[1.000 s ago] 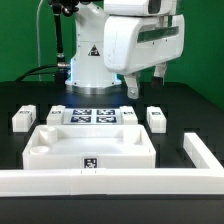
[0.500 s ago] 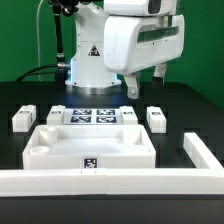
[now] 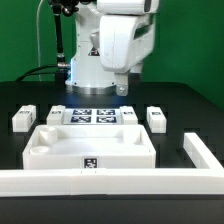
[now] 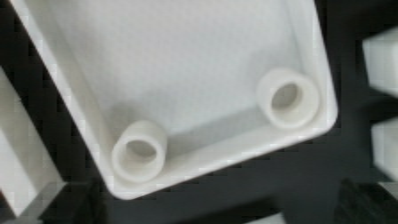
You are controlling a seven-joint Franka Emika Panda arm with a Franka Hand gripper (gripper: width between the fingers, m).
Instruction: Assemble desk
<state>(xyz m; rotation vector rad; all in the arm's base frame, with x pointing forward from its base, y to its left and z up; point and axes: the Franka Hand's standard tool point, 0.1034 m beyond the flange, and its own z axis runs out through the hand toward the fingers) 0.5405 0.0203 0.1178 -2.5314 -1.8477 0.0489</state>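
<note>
Green wall behind, black counter below; I am the white arm at the far side. My end effector hovers high above one end of the desk top, jaws spread wide, holding nothing. The desk top lies near the middle, rim up; short legs flank the board, two toward the exterior view's left, two toward its right; an L-shaped rail borders the near edge.

A descent that is off-centre would likely put a finger on top of a leg and tip it or shove it aside.

The wrist view is blurred; it shows only one end of the desk top, with two round sockets; my fingers show at the bottom corners of that picture.
</note>
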